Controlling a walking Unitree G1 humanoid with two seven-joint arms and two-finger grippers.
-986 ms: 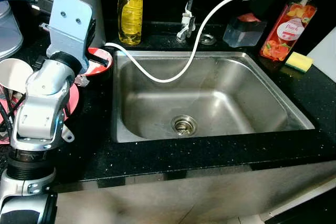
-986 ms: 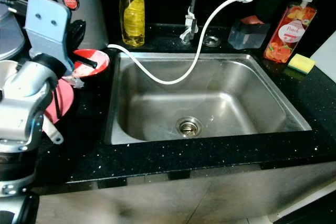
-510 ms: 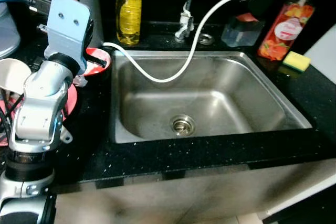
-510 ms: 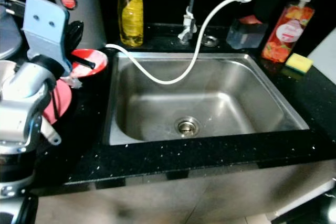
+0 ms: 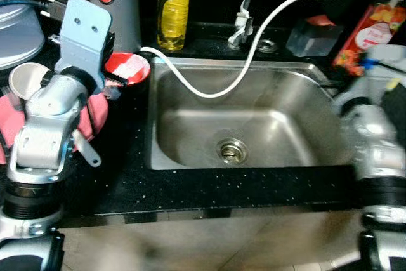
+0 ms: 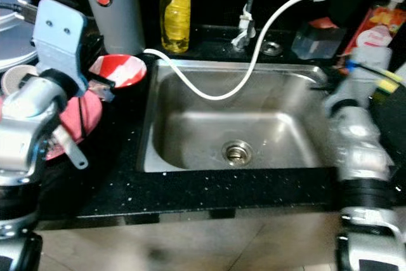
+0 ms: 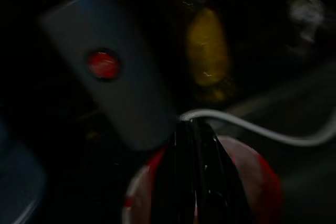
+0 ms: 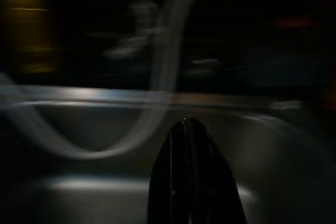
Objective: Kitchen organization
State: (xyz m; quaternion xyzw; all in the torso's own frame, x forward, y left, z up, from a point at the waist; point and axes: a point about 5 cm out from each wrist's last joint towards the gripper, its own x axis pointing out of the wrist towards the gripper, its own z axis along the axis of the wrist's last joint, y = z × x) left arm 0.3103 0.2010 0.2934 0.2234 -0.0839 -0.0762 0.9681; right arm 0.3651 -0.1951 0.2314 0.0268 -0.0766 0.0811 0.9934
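Your right arm (image 6: 358,144) has come up into the head views at the sink's (image 6: 190,150) right edge, where a second ago there was bare tabletop (image 6: 190,191). It now stands in front of the soap bottle (image 5: 371,30) and the yellow sponge. Its pincer (image 8: 190,129) points over the basin, fingers pressed together. The camera has also shifted, so the whole scene sits further right.

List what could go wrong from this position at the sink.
The left end effector, fingers together, sits over the red bowl near the counter's sink edge; a nudge might tip it in. The white hose loops across the sink, where the right arm by the rim could possibly snag it.
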